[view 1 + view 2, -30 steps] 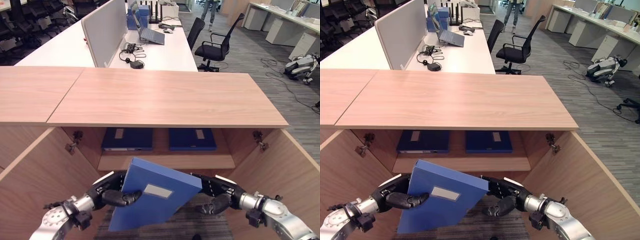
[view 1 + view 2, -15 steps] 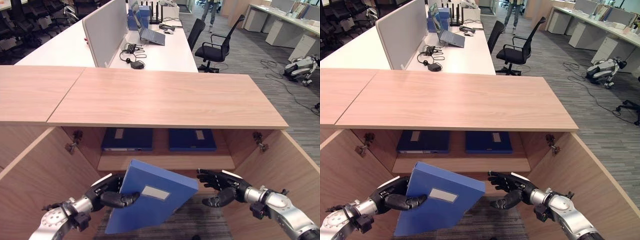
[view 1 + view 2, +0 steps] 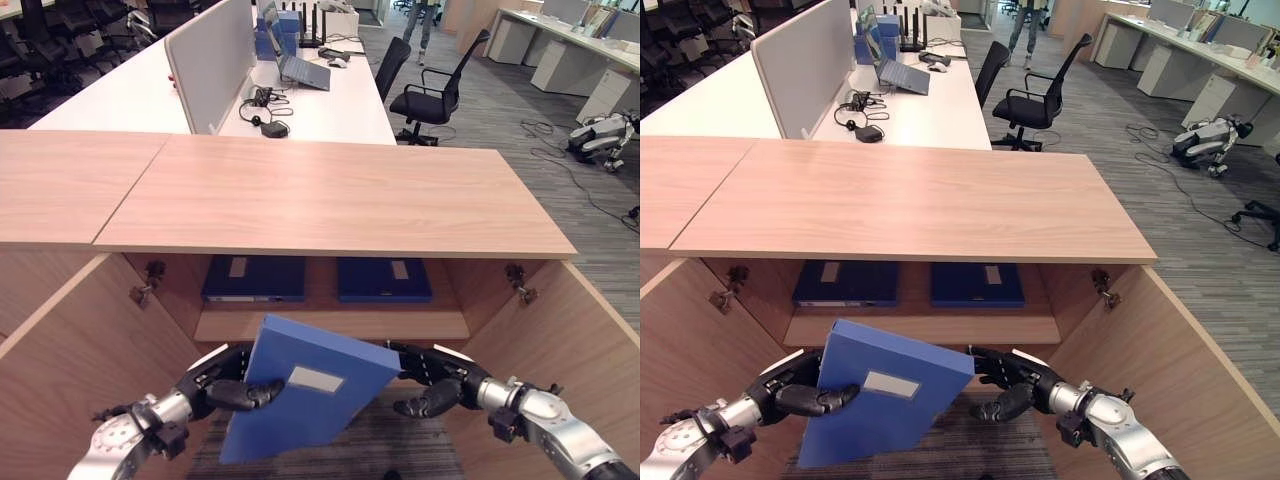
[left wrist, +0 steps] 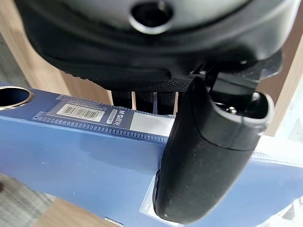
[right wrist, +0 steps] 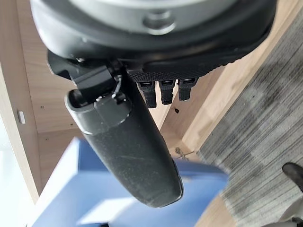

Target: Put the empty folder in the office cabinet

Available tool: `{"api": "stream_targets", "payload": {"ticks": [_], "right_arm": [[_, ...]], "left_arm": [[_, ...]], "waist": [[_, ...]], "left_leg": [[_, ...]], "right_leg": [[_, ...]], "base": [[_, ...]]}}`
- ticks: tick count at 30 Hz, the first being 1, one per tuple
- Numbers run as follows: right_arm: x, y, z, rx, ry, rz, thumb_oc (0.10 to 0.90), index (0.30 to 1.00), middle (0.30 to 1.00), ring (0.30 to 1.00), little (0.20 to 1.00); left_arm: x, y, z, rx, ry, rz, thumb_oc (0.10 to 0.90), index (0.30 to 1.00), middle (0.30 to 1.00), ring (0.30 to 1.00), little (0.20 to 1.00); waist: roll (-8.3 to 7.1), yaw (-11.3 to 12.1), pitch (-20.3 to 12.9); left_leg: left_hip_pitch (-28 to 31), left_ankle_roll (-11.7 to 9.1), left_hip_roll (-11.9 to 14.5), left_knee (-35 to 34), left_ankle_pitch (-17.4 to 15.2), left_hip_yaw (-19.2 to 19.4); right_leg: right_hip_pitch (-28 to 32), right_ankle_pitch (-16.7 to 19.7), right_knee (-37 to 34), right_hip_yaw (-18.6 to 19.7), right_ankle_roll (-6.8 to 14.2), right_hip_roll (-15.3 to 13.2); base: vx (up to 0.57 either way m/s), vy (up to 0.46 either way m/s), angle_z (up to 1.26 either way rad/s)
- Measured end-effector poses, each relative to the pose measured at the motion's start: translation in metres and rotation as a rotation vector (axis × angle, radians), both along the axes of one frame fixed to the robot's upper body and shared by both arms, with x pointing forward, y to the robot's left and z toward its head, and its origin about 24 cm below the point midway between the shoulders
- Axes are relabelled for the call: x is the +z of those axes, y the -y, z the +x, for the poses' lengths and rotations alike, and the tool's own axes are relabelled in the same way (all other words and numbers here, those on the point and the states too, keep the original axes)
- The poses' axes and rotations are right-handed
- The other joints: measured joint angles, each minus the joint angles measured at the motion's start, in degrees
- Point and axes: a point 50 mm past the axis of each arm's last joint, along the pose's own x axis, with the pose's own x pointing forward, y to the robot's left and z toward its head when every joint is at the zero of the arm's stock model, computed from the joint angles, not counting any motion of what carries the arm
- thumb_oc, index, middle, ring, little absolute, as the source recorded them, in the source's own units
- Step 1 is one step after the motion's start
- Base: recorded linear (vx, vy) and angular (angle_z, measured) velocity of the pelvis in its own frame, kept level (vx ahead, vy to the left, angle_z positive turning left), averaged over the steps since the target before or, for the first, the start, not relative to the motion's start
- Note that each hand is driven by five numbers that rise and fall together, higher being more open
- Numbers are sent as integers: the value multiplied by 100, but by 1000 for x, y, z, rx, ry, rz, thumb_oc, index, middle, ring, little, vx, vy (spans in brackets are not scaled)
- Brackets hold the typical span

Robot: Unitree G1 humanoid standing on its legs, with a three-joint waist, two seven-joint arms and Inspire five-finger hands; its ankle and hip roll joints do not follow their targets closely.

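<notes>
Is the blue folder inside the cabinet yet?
Not yet: the blue folder hangs tilted before the shelf, pinched by the left hand.

Each arm is a silver-grey metal tube ending in a rounded wrist joint ringed by a black collar with small dark clamps. The left robot hand [image 3: 222, 388] and the right robot hand [image 3: 432, 378] are matt black, with ribbed, segmented fingers and white plates along their upper edges. Seen close up, each thumb [image 4: 203, 161] is a thick, smooth, black, rounded pad, and the palm housing carries a round recessed screw.

Open office — desks [image 3: 320, 100], chairs [image 3: 430, 95]
</notes>
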Motion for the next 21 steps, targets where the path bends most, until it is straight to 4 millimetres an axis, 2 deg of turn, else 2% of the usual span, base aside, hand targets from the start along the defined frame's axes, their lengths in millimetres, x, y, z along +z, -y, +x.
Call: {"api": "stream_targets", "payload": {"ticks": [7,11,21], "right_arm": [[-10,-18,-7,60,-58,39,800,900,900,900,900],[-11,-29,-4,68,-62,65,800,900,900,900,900],[-12,-32,0,11,-44,68,800,900,900,900,900]], "left_arm": [[-2,7,5,30,26,-24,400,300,300,300,300],[-3,12,8,39,39,-23,400,300,300,300,300],[-7,22,13,81,58,-62,400,300,300,300,300]], "waist": [[-11,-9,2],[-15,-10,2],[-15,-8,0]], "left_leg": [[39,-5,5,-1,-6,52],[82,-4,11,-5,-23,143],[95,-4,12,15,-20,157]], "right_leg": [[1,1,-1,72,-1,31],[3,-7,-2,115,9,19],[5,29,-2,129,-35,25]], "base": [[-1,2,-4],[1,0,-11],[0,0,0]]}}
